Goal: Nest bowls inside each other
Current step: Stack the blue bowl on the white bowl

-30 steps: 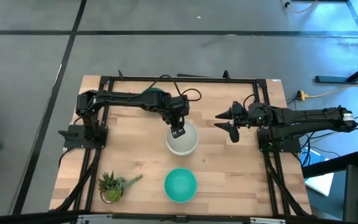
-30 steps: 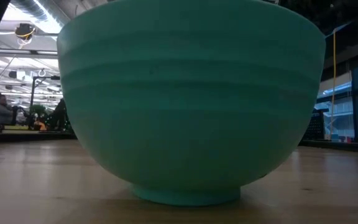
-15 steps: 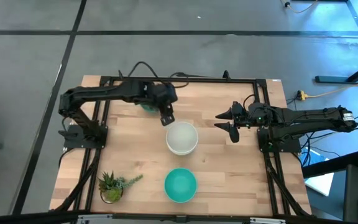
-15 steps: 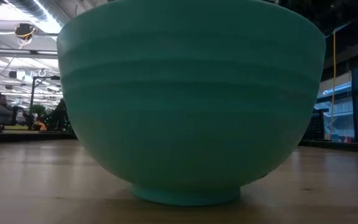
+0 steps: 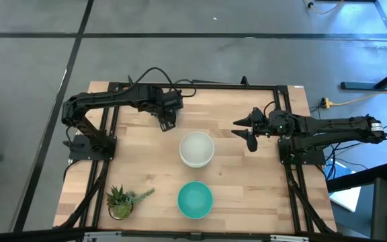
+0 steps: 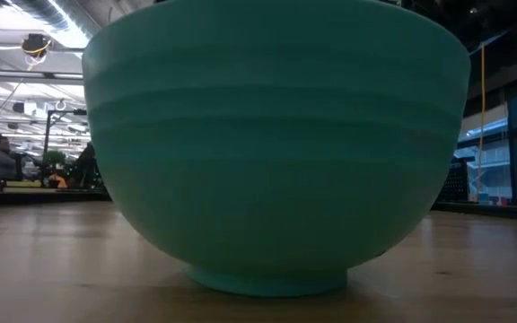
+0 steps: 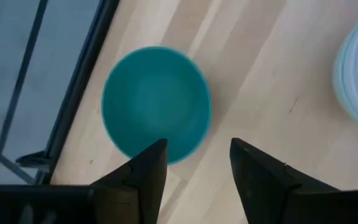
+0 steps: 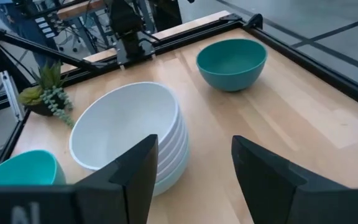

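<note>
While upright, teal bowl (image 7: 156,102), mouth up

The high view looks straight down from well above, taking in the whole table (image 5: 247,195) and both arms. The low view sits at tabletop height, facing level across the wood, so near the turquoise bowl (image 6: 276,152) that the bowl fills nearly the whole picture. The left wrist view looks down close over the dark teal bowl (image 7: 156,102) at the table's far left. The right wrist view faces leftward across the table from the right side; it shares the stack of white bowls (image 8: 129,134) with the high view.
</note>
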You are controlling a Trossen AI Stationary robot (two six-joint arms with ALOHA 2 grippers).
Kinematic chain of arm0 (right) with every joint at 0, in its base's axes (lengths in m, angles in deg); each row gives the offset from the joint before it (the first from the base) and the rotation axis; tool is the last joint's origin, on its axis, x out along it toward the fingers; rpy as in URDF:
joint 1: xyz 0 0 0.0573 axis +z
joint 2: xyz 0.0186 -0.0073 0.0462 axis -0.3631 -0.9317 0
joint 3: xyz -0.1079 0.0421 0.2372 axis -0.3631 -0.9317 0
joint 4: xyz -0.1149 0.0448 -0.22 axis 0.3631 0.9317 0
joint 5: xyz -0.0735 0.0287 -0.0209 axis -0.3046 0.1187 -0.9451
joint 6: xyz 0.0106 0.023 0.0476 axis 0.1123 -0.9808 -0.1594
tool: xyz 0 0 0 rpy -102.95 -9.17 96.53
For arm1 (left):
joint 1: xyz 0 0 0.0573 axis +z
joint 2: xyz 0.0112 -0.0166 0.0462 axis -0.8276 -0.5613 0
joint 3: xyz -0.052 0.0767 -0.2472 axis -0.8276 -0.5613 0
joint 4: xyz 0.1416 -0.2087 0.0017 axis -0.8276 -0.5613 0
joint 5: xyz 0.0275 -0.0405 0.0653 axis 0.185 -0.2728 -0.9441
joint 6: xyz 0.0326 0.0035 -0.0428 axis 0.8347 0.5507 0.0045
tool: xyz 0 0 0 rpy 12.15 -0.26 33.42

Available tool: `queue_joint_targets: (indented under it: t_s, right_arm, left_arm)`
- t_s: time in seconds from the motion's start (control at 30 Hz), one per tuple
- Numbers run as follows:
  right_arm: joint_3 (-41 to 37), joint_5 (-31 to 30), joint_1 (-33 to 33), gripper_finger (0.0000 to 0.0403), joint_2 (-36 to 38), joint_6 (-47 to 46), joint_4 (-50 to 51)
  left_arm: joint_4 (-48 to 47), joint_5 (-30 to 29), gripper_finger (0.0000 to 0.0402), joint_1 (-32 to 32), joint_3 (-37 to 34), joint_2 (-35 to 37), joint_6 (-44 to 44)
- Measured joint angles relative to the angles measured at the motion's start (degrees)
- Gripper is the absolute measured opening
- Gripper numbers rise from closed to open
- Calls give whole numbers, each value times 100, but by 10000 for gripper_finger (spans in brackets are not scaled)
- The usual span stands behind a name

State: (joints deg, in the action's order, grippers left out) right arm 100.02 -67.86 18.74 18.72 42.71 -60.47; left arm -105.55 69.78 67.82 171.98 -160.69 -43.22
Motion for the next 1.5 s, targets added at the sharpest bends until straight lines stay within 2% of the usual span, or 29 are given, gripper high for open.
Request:
queue_joint_targets:
  t_s: [0.2,0.4,0.53,0.8,1.13,1.5]
  right_arm:
    - [0,-42,-6,207,0,-42,-27]
    - [0,-44,-8,207,0,-43,-25]
    - [0,-44,-8,207,0,-43,-25]
    - [0,-46,-6,207,0,-313,-23]
    - [0,-126,-6,207,0,-471,-22]
    - [0,-330,-6,207,2,-684,-196]
  left_arm:
    - [176,160,165,463,-632,2,52]
    - [1298,433,166,706,-1720,-2,662]
    - [1850,522,166,674,-2145,-7,874]
    - [2135,696,166,642,-2203,-9,1096]
    - [2398,693,166,640,-2203,-9,641]
    - [2368,674,166,634,-2203,-9,607]
